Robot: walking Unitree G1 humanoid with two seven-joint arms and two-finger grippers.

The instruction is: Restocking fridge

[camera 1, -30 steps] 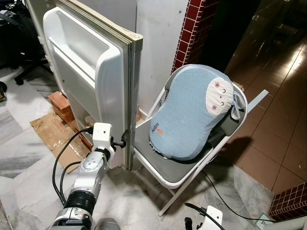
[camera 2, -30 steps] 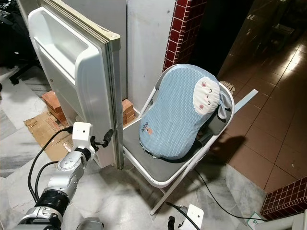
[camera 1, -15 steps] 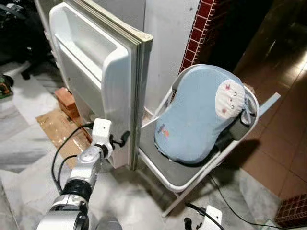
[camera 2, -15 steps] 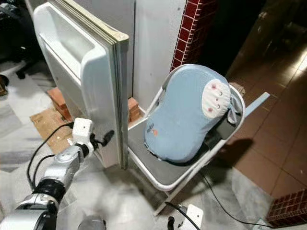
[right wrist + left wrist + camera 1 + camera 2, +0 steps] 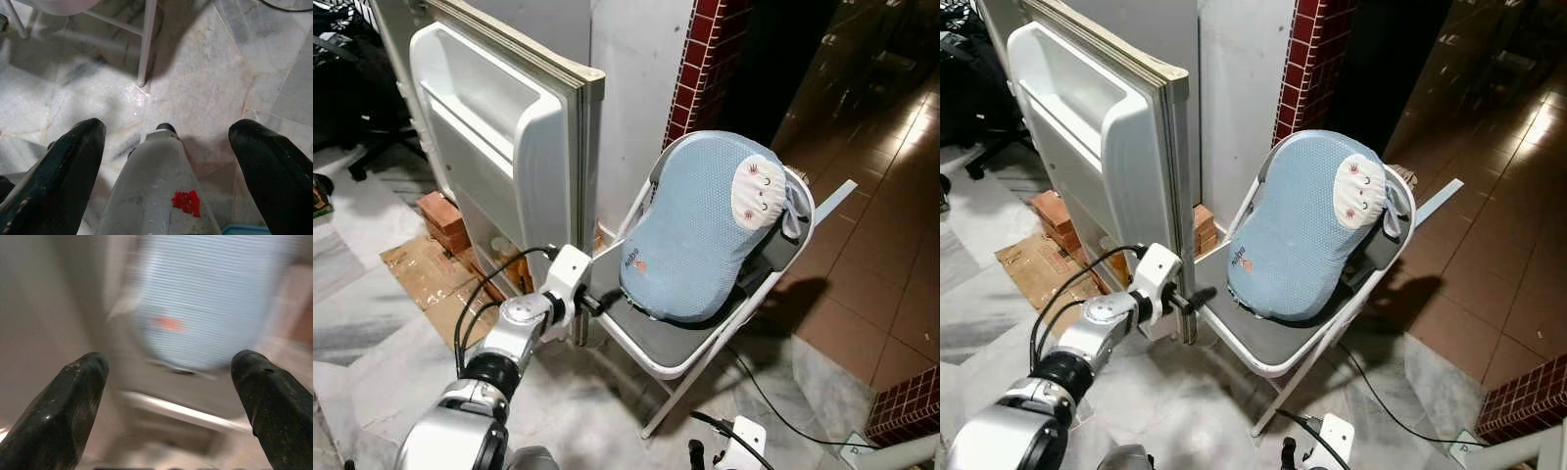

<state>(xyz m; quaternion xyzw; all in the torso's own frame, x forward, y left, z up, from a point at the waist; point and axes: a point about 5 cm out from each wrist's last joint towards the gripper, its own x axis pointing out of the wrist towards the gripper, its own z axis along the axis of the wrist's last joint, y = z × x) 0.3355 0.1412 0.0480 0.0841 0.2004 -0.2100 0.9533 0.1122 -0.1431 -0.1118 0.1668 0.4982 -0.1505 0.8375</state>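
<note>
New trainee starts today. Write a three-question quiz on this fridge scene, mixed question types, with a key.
1. True or false: the fridge door stands open.
2. Multiple choice: what lies on the folding chair? A) a cardboard box B) a light blue cushion C) a stack of bricks
3. Short answer: where is the left gripper, and are its fingers open or shut?

Key
1. True.
2. B, the light blue cushion.
3. Low down at the door's free edge, beside the chair seat; the left wrist view shows its fingers spread open with nothing between them.
</note>
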